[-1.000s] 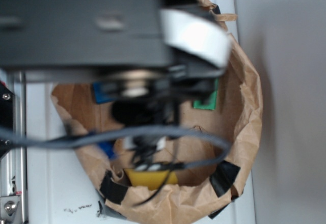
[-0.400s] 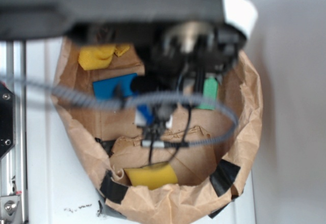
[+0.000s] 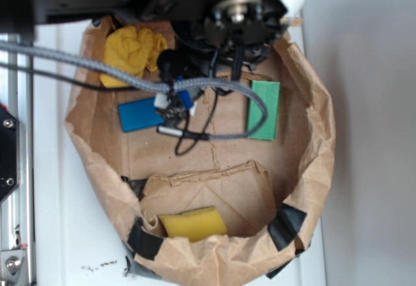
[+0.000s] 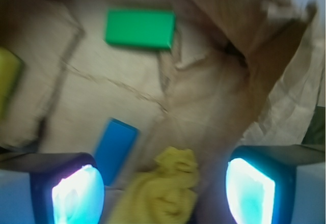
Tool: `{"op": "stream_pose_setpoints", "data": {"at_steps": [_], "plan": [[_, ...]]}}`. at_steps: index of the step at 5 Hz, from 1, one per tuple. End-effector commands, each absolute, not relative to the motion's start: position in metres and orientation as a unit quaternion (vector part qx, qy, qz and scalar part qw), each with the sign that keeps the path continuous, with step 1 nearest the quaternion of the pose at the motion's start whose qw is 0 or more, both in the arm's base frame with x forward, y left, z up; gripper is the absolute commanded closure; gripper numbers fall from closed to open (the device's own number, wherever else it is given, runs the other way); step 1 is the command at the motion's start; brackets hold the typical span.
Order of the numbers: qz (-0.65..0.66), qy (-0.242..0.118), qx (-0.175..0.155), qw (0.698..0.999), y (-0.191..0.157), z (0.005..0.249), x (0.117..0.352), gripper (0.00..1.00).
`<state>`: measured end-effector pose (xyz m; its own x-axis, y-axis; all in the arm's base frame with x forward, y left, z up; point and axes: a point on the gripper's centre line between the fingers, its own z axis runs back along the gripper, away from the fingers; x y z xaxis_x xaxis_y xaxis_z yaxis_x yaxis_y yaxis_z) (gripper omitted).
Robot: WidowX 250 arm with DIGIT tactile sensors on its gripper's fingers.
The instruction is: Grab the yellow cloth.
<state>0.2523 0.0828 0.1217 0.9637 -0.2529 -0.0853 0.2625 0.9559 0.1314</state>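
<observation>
The yellow cloth (image 3: 133, 49) lies crumpled in the far left corner of the brown paper bag (image 3: 312, 162). In the wrist view the yellow cloth (image 4: 163, 188) shows low in the frame, between my two lit fingers (image 4: 76, 196). My gripper (image 4: 164, 191) is open, with a wide gap, and hovers over the cloth. The frame is blurred, so I cannot tell whether the fingers touch the cloth. In the exterior view the arm (image 3: 234, 13) covers the bag's far edge and hides the fingers.
A blue block (image 3: 141, 114) lies just in front of the cloth, and a green block (image 3: 264, 109) lies to the right. A smooth yellow sponge block (image 3: 193, 224) sits at the near rim. A grey cable (image 3: 130, 78) loops across the bag. The bag's crumpled wall (image 4: 265, 66) rises close beside the right finger.
The arm has moved from over the middle of the bag to its far end, uncovering the blue block, the green block and the cloth.
</observation>
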Motion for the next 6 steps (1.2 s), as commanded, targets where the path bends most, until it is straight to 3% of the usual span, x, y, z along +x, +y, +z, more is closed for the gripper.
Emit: {"op": "stream_pose_setpoints", "data": {"at_steps": [1, 2, 3, 6], "plan": [[-0.190, 0.050, 0.065, 0.978, 0.091, 0.068, 0.228, 0.00], [-0.205, 0.039, 0.023, 0.978, 0.079, 0.081, 0.217, 0.00], [-0.189, 0.043, 0.004, 0.981, 0.077, 0.101, 0.232, 0.00], [-0.189, 0.043, 0.004, 0.981, 0.077, 0.101, 0.232, 0.00]]}}
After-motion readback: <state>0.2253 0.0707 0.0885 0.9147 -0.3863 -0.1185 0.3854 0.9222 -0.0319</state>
